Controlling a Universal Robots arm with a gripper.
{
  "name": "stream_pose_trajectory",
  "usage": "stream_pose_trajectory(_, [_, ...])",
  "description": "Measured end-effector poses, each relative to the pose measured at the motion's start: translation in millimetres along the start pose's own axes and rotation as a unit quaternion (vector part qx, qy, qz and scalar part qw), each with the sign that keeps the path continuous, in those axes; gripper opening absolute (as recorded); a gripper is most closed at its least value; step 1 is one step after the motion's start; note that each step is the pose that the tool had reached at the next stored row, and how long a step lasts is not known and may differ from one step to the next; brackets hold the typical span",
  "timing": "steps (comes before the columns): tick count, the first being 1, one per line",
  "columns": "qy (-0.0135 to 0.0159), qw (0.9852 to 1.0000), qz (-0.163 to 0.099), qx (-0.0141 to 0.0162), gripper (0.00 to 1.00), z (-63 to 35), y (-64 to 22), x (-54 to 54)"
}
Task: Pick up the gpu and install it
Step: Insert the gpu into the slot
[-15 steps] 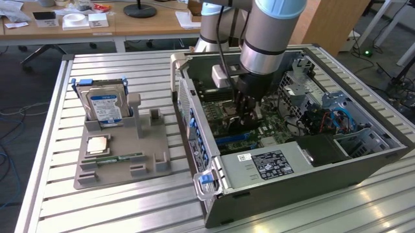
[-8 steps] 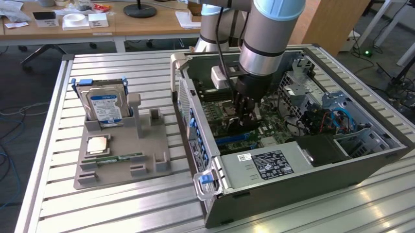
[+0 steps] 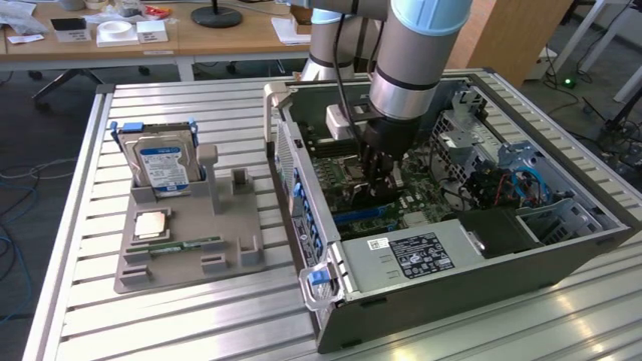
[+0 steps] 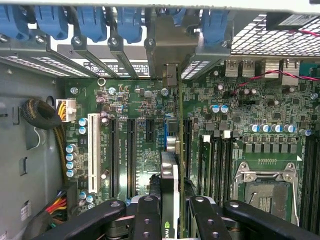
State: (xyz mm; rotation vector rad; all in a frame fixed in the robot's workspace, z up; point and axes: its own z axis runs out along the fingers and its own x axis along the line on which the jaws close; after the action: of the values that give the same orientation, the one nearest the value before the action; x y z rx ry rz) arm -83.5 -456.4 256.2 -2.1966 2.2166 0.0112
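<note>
In the wrist view the gpu (image 4: 170, 175) stands on edge between my two black fingers (image 4: 146, 217), a thin card with a silver and dark rim. My gripper (image 4: 175, 215) is shut on it. The card lines up with a slot on the green motherboard (image 4: 140, 100), and its metal bracket end (image 4: 170, 75) reaches the rear slot openings. In the exterior view my gripper (image 3: 373, 184) is lowered inside the open computer case (image 3: 301, 188) over the motherboard's middle, and its fingers hide most of the card there.
Beside the card lie a white slot (image 4: 93, 145), black slots (image 4: 131, 150) and the bare processor socket (image 4: 265, 190). Blue latches (image 4: 92, 22) line the case rear. On the exterior view's left, a grey fixture (image 3: 191, 259) holds a hard drive (image 3: 161, 165), a processor (image 3: 150, 223) and a memory stick (image 3: 186, 246).
</note>
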Motion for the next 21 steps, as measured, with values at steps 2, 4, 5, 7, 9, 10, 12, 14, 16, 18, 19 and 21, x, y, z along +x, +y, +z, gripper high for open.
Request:
stream_pose_trajectory(2, [0.0,1.0,0.0,0.0,0.27,1.0,0.1,0.0])
stream_pose_trajectory(4, [0.0001,1.0,0.0,0.0,0.27,1.7,0.3,0.1])
stream_pose_trajectory(5, [0.0001,1.0,0.0,-0.0001,0.27,1.7,0.4,0.1])
stream_pose_trajectory(7, [0.0001,1.0,0.0,0.0,0.27,1.9,0.4,0.0])
stream_pose_trajectory(9, [-0.0001,1.0,0.0,0.0,0.27,2.2,0.4,0.0])
stream_pose_trajectory(10, [-0.0002,1.0,0.0,0.0001,0.27,2.7,0.4,0.0])
stream_pose_trajectory(12, [0.0001,1.0,0.0,0.0,0.27,3.1,0.4,0.1])
stream_pose_trajectory(14, [0.0001,1.0,0.0,-0.0001,0.27,3.1,0.4,0.1])
stream_pose_trajectory(16, [0.0,1.0,0.0,0.0,0.27,3.2,0.4,0.1])
stream_pose_trajectory(18, [-0.0002,1.0,0.0,0.0001,0.27,3.9,0.4,0.1])
stream_pose_trajectory(19, [-0.0001,1.0,0.0,0.0001,0.27,4.2,0.4,0.2])
stream_pose_trajectory(21, [0.0,1.0,0.0,0.0,0.27,4.9,0.5,0.3])
